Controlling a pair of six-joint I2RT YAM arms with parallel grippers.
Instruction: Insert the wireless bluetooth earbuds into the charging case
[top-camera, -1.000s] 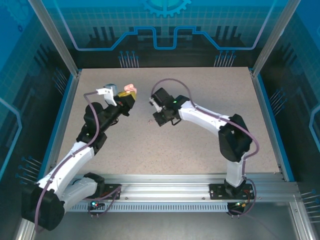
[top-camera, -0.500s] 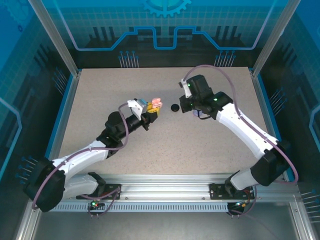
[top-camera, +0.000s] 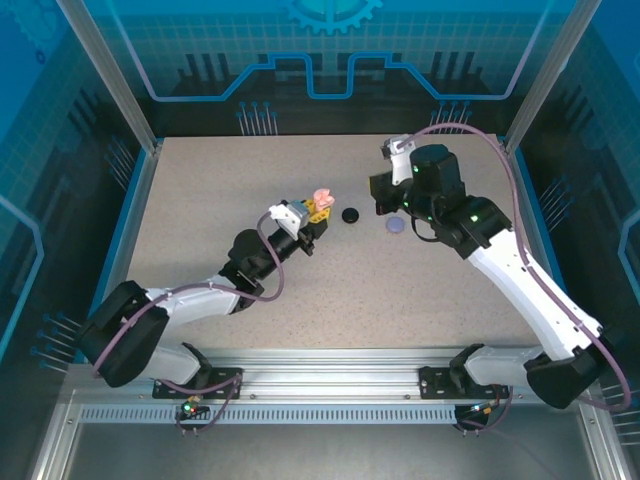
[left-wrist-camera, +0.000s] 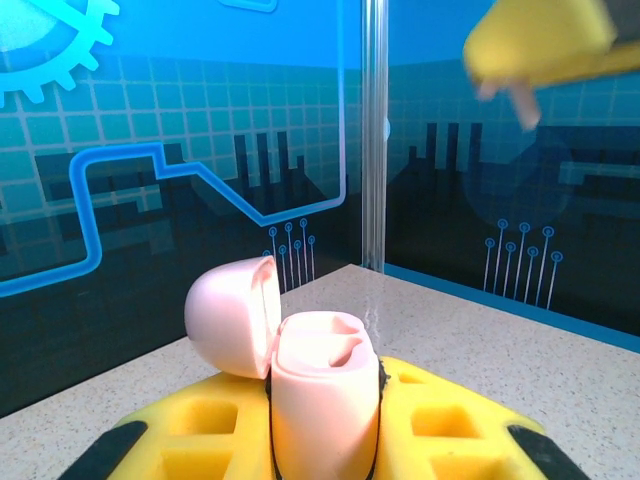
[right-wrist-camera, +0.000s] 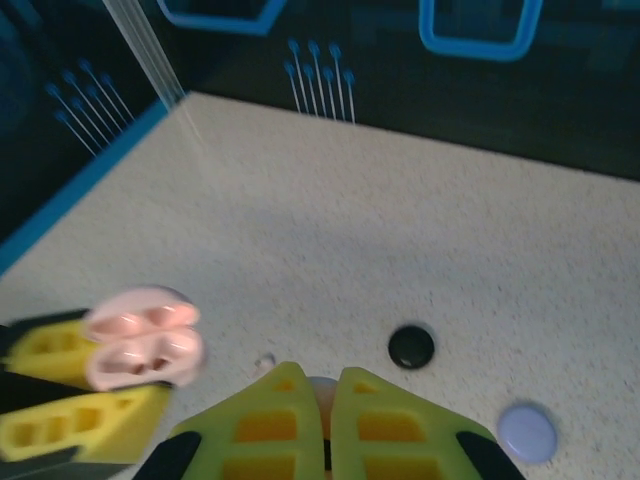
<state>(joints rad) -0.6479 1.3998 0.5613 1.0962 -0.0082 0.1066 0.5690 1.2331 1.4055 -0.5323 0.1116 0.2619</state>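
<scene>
Left wrist, pink earbud (left-wrist-camera: 521, 103) stem down, in R claw (right-wrist-camera: 325, 380)

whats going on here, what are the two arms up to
The left pincer is shut on an open pale pink charging case, its lid hinged back. The right pincer is shut on what looks like a pink earbud, poised near that case and not yet in it. A black case and a lavender case lie on the table nearby.
</scene>
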